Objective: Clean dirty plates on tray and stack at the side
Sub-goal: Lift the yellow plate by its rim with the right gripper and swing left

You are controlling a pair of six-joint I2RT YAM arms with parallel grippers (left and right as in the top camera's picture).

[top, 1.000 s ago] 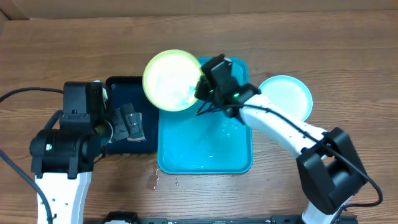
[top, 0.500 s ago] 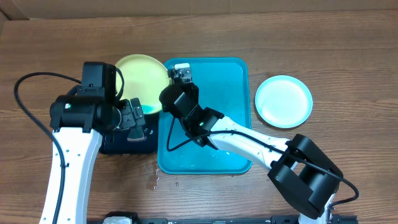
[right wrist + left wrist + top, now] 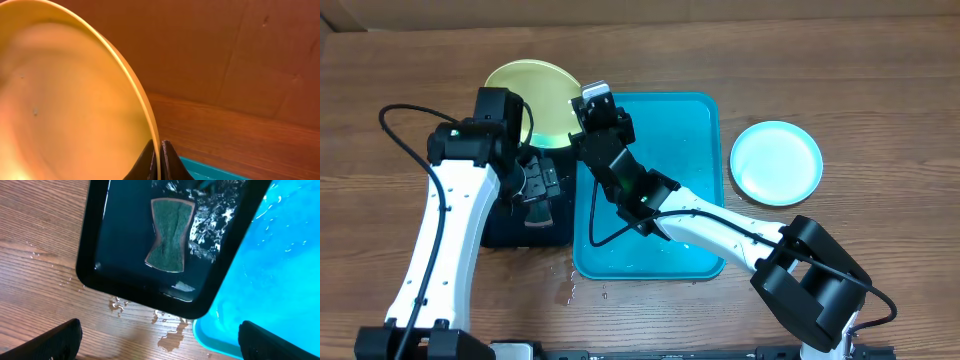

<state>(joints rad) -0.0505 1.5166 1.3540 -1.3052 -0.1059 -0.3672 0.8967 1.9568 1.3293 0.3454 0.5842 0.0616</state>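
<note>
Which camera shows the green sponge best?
The left wrist view: the green sponge lies in plain sight, flat in the black tray. From overhead, the left arm hides part of it. The right wrist view shows a yellow plate, no sponge.

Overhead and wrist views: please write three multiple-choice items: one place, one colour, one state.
1. Where is the round light blue plastic plate relative to the large bright blue rectangular plastic tray?
A) inside it
B) on the wooden table, to its right
C) under it

2. What colour is the hourglass-shaped sponge in the narrow black plastic tray?
A) green
B) pink
C) white

3. The right gripper is:
A) open, empty
B) shut on the rim of the round yellow-green plastic plate
C) shut on the sponge

Answers: 1 B, it lies on bare wood; 2 A, the left wrist view shows green; 3 B, its fingers pinch the rim.
</note>
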